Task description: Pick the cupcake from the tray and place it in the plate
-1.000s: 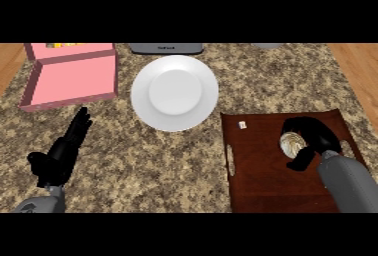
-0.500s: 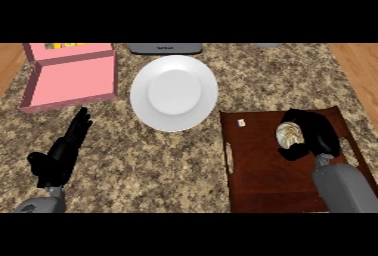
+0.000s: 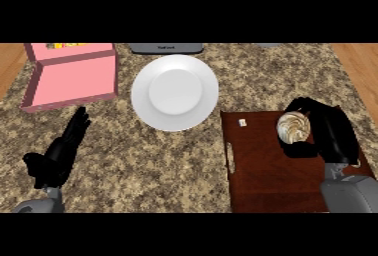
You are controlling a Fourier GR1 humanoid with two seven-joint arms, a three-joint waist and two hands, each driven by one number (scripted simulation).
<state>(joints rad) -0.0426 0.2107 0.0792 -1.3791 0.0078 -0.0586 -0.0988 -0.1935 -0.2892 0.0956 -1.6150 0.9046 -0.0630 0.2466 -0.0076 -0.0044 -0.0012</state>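
One cupcake point(image 3: 293, 127) is held above the brown tray point(image 3: 266, 175), with the right hand point(image 3: 325, 132) curled round it. If held off-centre, it may tip before reaching the white plate point(image 3: 175, 92). The left hand point(image 3: 60, 152) rests open on the counter point(image 3: 155, 165).

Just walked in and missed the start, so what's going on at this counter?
The robot's right hand is curled round a cupcake that is held above the dark brown tray at the right. The white plate beside the tray has nothing on it yet. The left hand rests open on the counter at the left, below a pink box.
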